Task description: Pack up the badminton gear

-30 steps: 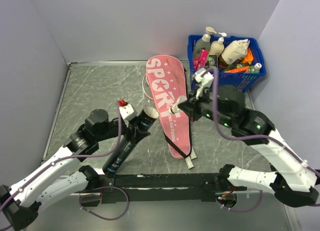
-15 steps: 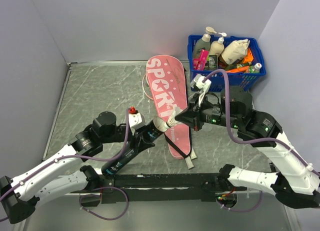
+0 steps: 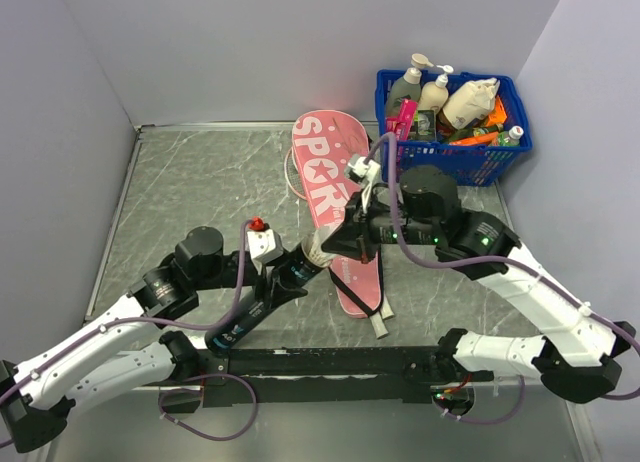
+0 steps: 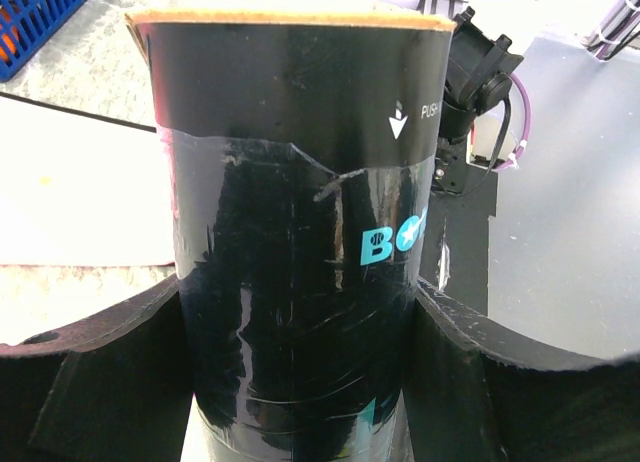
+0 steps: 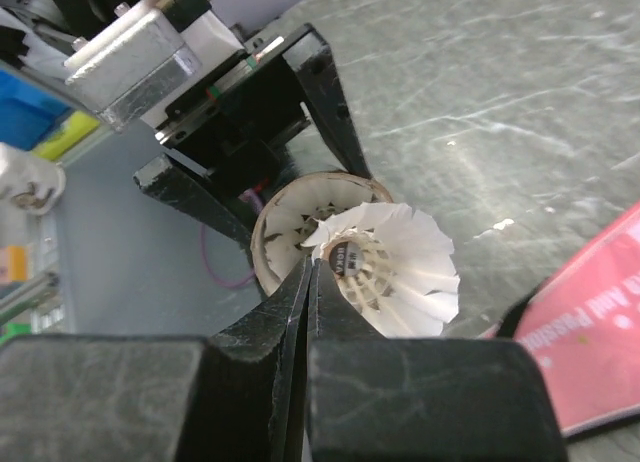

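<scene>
Top external view: a grey, marbled surface (image 3: 200,182) is boxed in by plain lavender walls (image 3: 250,52), with a blue basket (image 3: 470,162) of bottles tucked into the far right corner. The pink racket cover (image 3: 335,182) lettered "SPORT" lies flat mid-surface, running from the back wall toward the arms. A white racket handle (image 3: 381,325) pokes out past its near end.

Left of the cover, the left tool (image 3: 283,282) is clamped around the black tube (image 3: 240,322), which tilts up with its open mouth toward the cover. The left wrist view shows a finger pressed on each side of it.

The right tool (image 3: 338,244) meets that mouth. From the right wrist its fingers are squeezed together — apparently pinching the feather skirt of a white shuttlecock (image 5: 405,267) — which sits at the tube's rim, skirt facing outward.
</scene>
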Controlling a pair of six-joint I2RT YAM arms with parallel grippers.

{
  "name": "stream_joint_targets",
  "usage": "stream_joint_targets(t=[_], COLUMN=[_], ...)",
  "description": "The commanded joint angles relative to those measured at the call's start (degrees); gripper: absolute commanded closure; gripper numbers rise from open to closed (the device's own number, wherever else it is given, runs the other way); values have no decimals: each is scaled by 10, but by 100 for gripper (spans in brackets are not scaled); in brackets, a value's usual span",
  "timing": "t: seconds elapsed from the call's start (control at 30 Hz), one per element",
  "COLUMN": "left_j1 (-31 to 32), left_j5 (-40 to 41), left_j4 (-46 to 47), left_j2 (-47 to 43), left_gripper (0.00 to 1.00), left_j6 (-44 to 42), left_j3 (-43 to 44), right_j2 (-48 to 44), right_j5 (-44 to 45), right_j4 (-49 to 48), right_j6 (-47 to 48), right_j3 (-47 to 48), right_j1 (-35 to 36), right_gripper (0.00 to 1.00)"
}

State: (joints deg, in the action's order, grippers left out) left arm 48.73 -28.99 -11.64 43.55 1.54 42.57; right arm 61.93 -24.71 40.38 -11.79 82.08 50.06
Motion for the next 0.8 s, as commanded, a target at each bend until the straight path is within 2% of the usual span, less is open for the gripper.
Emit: stream_joint_targets(t=[0.0,0.37,0.63,0.77], left_j1=[2,2,2,3], left_j5=[-19,-13,-17,-14], left_j4=[48,57,58,57], left_j2=[-24,-48,-58,-62], left_gripper=[99,99,99,99], left_j6=[4,9,8,7], left_j3=[11,8,9,9], right_j2=[8,62,133,166], right_j5=[-48,-93,-131,-139], right_j4=[-67,-154,-225,-215], right_j6=[-28,-66,-98,-98], right_j3=[-32,-93,-124,-114], right_j1=[12,43,63,70], right_gripper=[100,100,100,100])
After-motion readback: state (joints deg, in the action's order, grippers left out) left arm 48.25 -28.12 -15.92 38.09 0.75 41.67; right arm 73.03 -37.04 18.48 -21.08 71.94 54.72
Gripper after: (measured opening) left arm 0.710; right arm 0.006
